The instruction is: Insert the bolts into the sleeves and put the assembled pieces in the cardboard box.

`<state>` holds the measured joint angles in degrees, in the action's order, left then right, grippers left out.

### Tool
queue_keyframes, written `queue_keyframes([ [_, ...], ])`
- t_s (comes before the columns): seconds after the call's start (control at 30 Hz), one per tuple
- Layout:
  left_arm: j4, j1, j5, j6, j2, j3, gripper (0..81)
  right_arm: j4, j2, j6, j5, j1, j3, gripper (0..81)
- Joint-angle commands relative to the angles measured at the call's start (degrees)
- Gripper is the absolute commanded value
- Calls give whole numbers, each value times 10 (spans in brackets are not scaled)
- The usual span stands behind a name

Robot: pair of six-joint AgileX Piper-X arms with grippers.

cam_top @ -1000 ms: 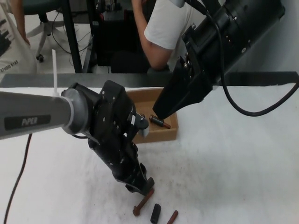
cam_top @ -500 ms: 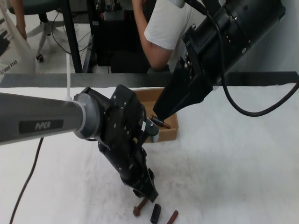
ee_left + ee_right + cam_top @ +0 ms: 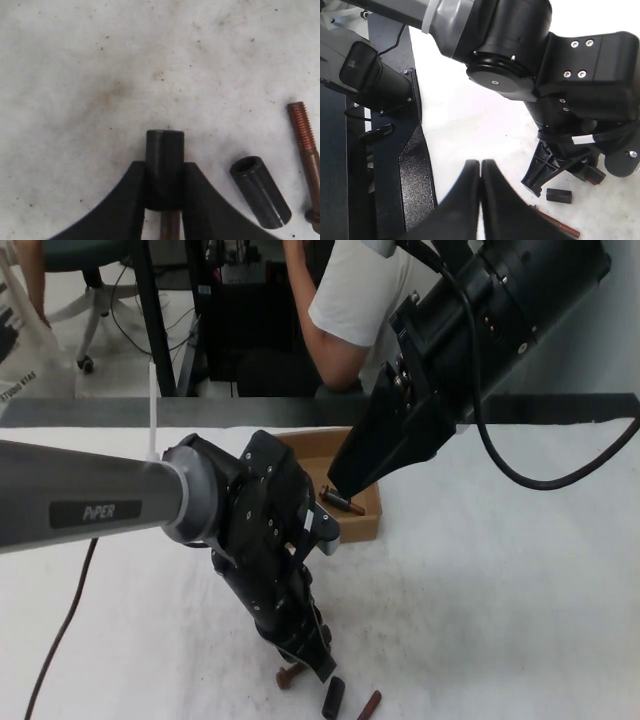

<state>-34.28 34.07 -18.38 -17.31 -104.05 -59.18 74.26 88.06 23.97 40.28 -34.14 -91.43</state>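
My left gripper [image 3: 165, 169] is shut on a black sleeve [image 3: 165, 150] with a brown bolt shaft [image 3: 171, 226] running out of its back end. In the high view this gripper [image 3: 312, 660] is down at the bench's near edge, and the bolt's head [image 3: 289, 674] pokes out beside it. A loose black sleeve [image 3: 260, 198] and a loose copper-coloured bolt [image 3: 306, 161] lie close by, the sleeve [image 3: 332, 697] and the bolt [image 3: 369, 704] side by side. My right gripper [image 3: 480, 172] is shut on nothing and hangs over the cardboard box [image 3: 362, 526], which holds one assembled piece [image 3: 343, 503].
The white bench runs free to the right and left of the parts. A dark rail edges the bench's far side [image 3: 560, 406]. A person's arm [image 3: 335, 345] shows behind it, away from the parts. A cable [image 3: 55, 640] trails along the left.
My left arm has shifted a little to the right, still down at the bolt, and its fingers grip the black sleeve. The right arm has not moved.
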Motion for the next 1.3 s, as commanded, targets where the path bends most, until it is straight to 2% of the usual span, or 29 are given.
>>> queue_keyframes([
  [0.0,2,1,7,-6,1,-2,3,5,-5,-4,8,1,0,8],
  [0.2,2,1,5,-6,3,-3,3,5,-5,-4,8,1,0,8],
  [0.37,-14,1,-63,6,5,-24,3,5,-5,-4,8,1,0,8],
  [0.93,-61,-2,-42,-12,18,-48,3,5,-5,9,6,1,0,8],
  [1.07,-45,-26,-97,10,70,-47,3,1,-5,18,-5,3,14,8],
  [1.27,65,-104,-184,145,168,-21,3,1,-5,30,-4,33,32,8],
])
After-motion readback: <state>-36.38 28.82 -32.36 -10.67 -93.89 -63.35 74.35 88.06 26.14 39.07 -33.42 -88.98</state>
